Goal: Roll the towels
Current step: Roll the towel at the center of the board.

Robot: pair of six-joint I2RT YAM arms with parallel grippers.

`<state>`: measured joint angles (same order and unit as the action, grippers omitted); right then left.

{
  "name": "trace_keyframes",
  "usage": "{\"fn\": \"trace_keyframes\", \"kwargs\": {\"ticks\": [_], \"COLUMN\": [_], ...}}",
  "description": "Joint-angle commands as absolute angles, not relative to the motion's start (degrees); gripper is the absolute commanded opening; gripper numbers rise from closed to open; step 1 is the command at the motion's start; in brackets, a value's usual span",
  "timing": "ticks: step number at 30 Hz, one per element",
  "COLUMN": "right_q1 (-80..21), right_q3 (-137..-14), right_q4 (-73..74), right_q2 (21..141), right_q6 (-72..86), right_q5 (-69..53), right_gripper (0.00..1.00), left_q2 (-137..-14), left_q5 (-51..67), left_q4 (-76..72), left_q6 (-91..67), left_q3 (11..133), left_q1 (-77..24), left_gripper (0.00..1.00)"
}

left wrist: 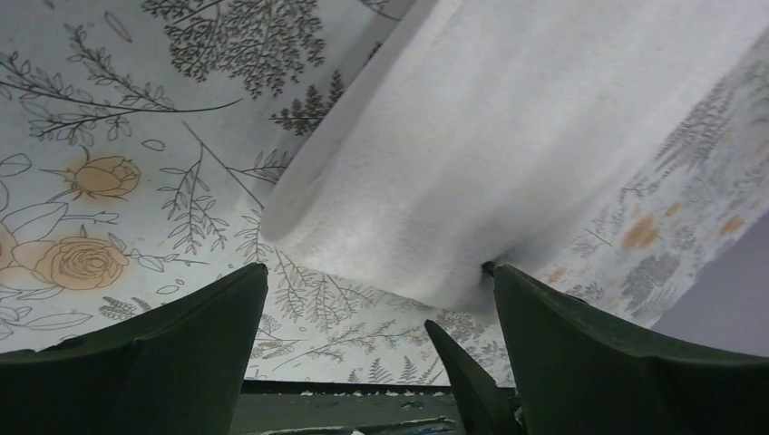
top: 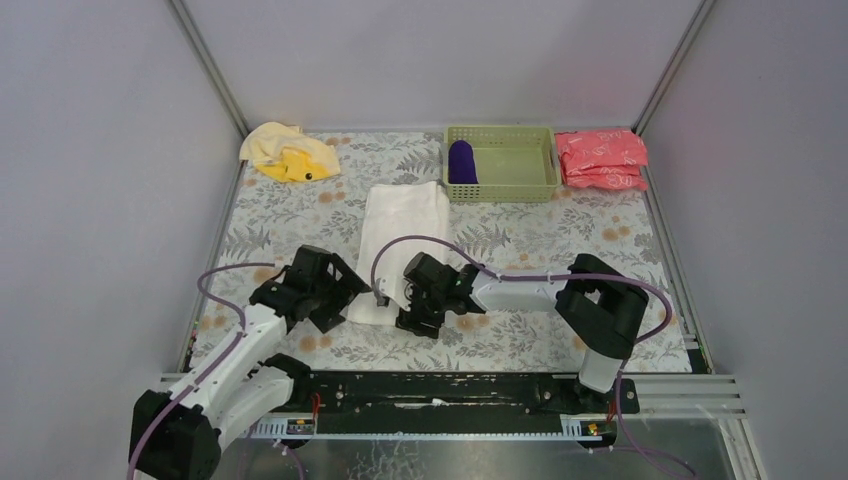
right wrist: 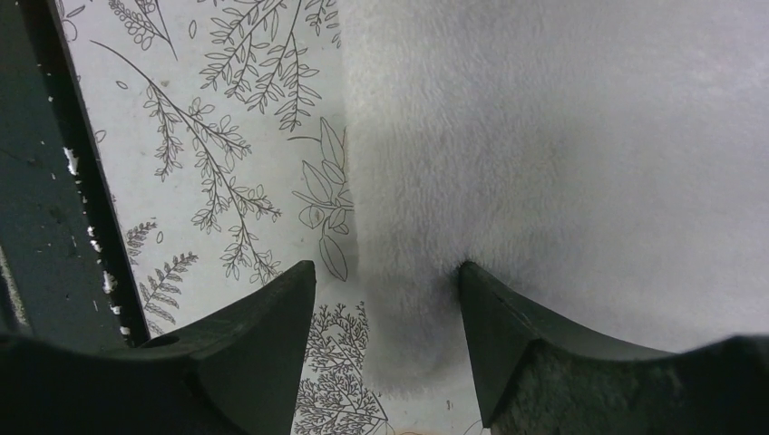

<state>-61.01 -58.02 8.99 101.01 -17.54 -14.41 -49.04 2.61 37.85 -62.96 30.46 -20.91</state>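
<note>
The white towel [top: 405,215] lies flat as a long strip on the flowered table, its near end between my two grippers. My left gripper [top: 352,292] [left wrist: 376,272] is open at that end's left corner, and its right fingertip [left wrist: 497,272] hovers above the white towel [left wrist: 508,136]. My right gripper [top: 402,300] [right wrist: 385,269] is open astride the white towel's [right wrist: 562,136] near edge, one fingertip [right wrist: 472,272] on the cloth and the other on the table. The dark purple towel [top: 461,162] lies rolled in the green basket [top: 545,165]. The yellow towel [top: 290,155] sits crumpled at the back left.
Pink-red wrapped packets [top: 600,158] lie at the back right beside the basket. Grey walls close in the table on three sides. A black rail [top: 450,390] runs along the near edge behind the arms. A finger of the other gripper [left wrist: 462,381] shows low in the left wrist view.
</note>
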Motion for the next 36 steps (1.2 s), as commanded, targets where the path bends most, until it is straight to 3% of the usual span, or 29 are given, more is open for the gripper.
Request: {"fn": "trace_keyframes", "kwargs": {"ticks": [1, 13, 36], "right_q1": [-61.90, -62.64, -66.92], "right_q3": [-58.65, -57.95, -57.16], "right_q4": [11.68, 10.90, 9.44], "right_q2": [103.02, 103.84, 103.80], "right_q6": [-19.68, -18.67, -17.72], "right_q5": [-9.86, -11.00, -12.20], "right_gripper": [0.65, 0.60, 0.53], "left_q2": [-52.25, -61.70, -80.29], "left_q5": [2.44, -2.13, -16.44], "left_q4": [38.91, 37.93, 42.20], "left_q6": [-64.92, -71.46, -75.23], "left_q3": [29.98, 28.68, 34.58], "left_q1": [-21.75, -28.00, -28.23], "left_gripper": [0.94, 0.86, 0.71]}}
